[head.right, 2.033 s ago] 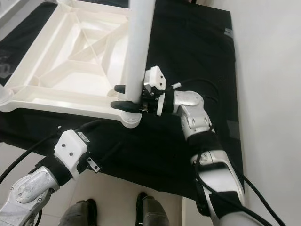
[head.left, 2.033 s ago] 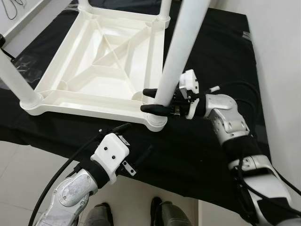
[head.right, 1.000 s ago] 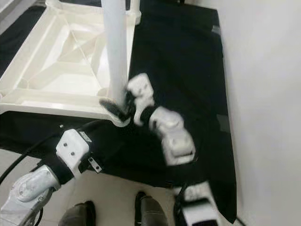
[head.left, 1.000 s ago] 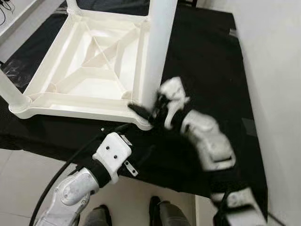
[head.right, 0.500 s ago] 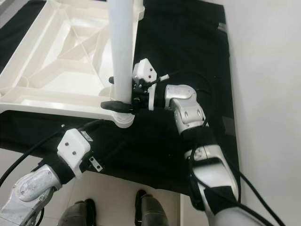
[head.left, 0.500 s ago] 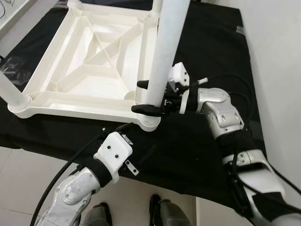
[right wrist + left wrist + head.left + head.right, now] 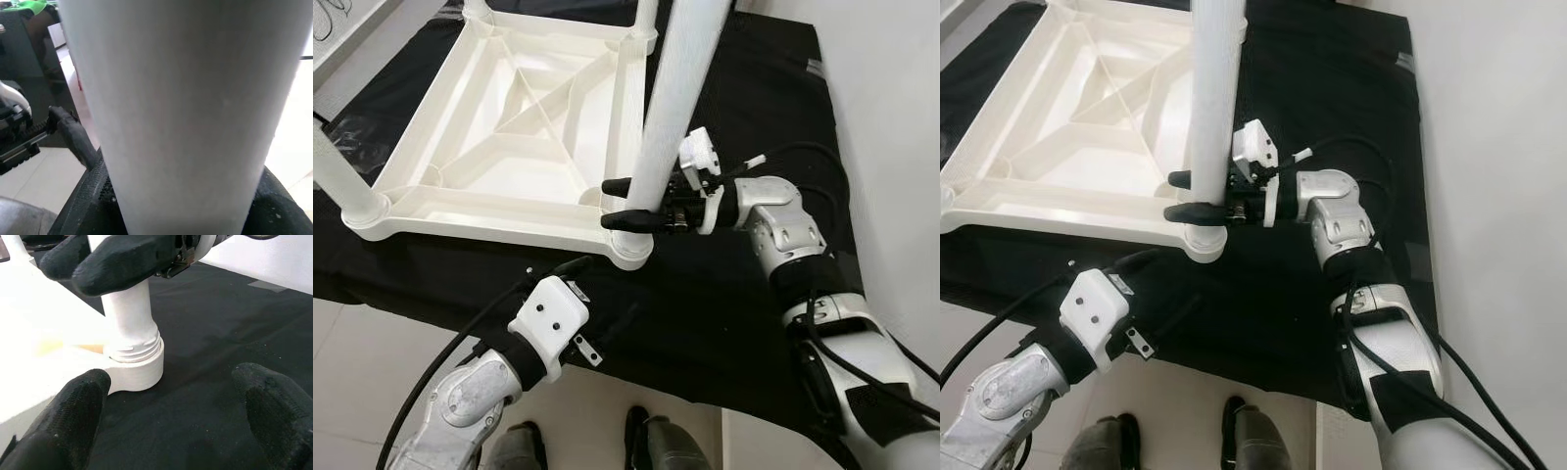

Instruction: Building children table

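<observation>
A white plastic children's table (image 7: 509, 127) lies upside down on a black cloth (image 7: 734, 294). Its near right leg (image 7: 675, 98) stands upright in the corner socket (image 7: 134, 369). My right gripper (image 7: 612, 204) is shut on this leg just above the socket, one finger on each side. In the right wrist view the leg (image 7: 181, 112) sits between the black pads (image 7: 80, 142). My left gripper (image 7: 171, 416) hovers low over the cloth in front of that corner, open, its fingers (image 7: 73, 406) spread wide and holding nothing.
Other legs stand at the near left corner (image 7: 337, 176) and at the two far corners (image 7: 646, 15). A white wall (image 7: 901, 147) runs along the right. Pale floor tiles (image 7: 372, 392) and my feet (image 7: 646, 441) lie below the cloth's front edge.
The head camera has hardly shifted. My right gripper stays shut on the same leg near its base. The left arm has hardly moved.
</observation>
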Tool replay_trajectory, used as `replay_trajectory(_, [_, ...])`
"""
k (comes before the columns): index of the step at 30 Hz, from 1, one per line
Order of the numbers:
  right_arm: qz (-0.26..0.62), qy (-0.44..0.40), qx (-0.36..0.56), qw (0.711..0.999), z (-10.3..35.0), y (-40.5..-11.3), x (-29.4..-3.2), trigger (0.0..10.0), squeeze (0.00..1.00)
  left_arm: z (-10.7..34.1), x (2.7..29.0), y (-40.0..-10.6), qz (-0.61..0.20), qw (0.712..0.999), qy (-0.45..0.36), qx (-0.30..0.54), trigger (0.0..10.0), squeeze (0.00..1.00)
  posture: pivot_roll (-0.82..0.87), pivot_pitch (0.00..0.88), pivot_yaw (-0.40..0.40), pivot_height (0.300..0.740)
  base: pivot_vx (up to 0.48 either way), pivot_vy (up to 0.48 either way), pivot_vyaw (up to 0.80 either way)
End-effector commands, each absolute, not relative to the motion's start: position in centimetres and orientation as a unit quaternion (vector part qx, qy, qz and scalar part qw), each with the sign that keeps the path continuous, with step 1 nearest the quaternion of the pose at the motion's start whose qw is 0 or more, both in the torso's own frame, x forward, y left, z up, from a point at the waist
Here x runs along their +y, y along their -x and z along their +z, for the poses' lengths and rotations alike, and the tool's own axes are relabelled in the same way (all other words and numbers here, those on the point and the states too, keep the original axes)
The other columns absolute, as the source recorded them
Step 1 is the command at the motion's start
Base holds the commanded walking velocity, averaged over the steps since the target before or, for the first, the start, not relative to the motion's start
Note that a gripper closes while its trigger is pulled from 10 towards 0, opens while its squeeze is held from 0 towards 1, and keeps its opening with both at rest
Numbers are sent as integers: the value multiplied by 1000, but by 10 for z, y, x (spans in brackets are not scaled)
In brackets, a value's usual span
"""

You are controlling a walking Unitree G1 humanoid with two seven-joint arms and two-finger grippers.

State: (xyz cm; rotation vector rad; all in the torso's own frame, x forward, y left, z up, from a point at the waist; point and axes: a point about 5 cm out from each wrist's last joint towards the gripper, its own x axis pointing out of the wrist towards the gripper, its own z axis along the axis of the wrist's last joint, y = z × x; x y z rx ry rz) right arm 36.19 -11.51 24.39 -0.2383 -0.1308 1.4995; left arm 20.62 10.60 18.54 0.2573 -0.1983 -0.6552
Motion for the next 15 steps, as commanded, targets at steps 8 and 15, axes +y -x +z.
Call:
replay_trajectory(8, [553,99,-25,827,194,-350,-132,0,0,184,105,-202,-326,933,-120,-92,10000,0,95,274,-124,740,0,0,0])
replay_trajectory(15, [269,73,48,959,138,-307,-97,0,0,183,105,-202,-333,931,-117,-89,10000,0,77,262,-101,740,0,0,0])
